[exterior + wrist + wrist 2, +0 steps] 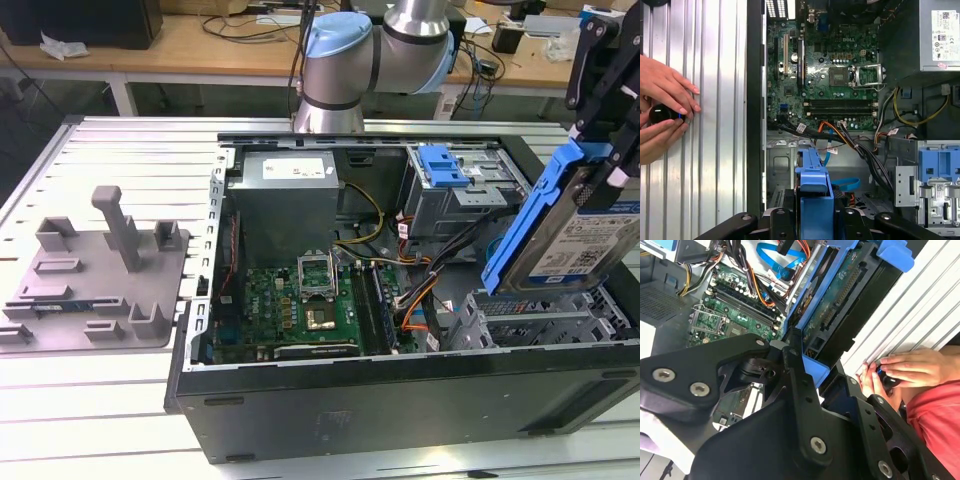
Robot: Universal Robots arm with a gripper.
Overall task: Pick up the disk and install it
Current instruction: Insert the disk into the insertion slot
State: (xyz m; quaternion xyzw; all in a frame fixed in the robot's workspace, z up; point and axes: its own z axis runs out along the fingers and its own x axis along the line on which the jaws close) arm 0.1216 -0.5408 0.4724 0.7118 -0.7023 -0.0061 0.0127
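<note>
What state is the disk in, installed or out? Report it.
Out. The disk hangs tilted above the open computer case, gripped by the hand, not seated inside it.

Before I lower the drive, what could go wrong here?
The disk hangs tilted in the gripper over the drive cage; it may catch the cage's edge.
Loose cables lie beside the cage and could snag.
A person's hands rest on the table close to the case.

The fixture tray [100, 290] lies on the table [90, 410] at the exterior view's left, with the computer case [400, 400] beside it. The disk [590, 240] hangs over the case.
</note>
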